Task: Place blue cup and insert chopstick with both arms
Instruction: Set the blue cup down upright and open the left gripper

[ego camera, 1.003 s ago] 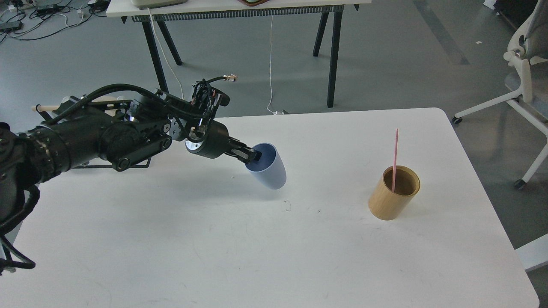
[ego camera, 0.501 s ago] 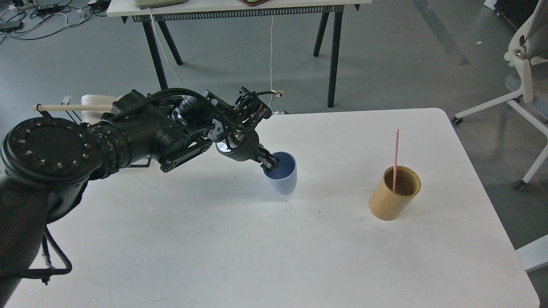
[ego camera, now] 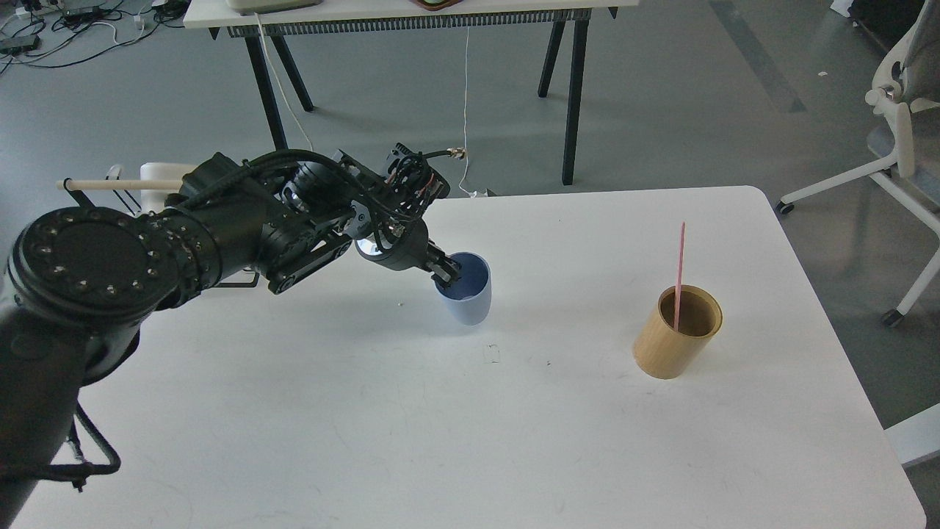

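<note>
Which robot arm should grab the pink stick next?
Probably the right, though it is out of view. The left hand is busy gripping the blue cup by its rim, and the pink stick stands in the tan cylinder on the table's right side.

Bright, even light; soft shadows; sharp focus

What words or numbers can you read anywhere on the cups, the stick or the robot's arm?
None can be read.
Blue cup: plain, no writing.
Tan cup: plain.
Pink stick: plain.
Left hand: too dark and small to show any lettering.
</note>
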Tool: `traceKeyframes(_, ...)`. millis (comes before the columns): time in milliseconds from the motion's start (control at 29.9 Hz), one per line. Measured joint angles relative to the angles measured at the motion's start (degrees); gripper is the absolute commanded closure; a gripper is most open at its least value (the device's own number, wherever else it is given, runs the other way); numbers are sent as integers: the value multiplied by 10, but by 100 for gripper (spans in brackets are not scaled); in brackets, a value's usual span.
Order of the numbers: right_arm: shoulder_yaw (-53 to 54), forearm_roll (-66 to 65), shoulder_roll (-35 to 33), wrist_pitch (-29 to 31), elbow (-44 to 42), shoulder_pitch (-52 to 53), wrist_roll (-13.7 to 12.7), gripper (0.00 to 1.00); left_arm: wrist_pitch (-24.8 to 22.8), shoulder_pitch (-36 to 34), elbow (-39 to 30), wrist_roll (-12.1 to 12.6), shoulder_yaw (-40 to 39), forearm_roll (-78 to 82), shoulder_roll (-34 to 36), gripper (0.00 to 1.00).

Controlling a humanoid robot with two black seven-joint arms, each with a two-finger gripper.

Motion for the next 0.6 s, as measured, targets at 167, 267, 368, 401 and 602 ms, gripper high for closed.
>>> traceKeyframes(167,-2,-1,1,0,-1,0,0,2,0,-1,-17,0,-9,0,0,93)
traceKeyframes(267,-2,-1,1,0,-1,0,0,2,0,-1,-18,0,-10,0,0,92)
traceKeyframes(368,-3,-1,1,0,-1,0,0,2,0,0,-19,0,-10,2,0,91)
traceKeyframes(401,-3,-1,1,0,-1,0,0,2,0,2,-19,0,-10,2,0,90)
traceKeyframes(602,-3,-1,4,0,-1,-5,0,2,2,16,-19,0,-9,3,0,88)
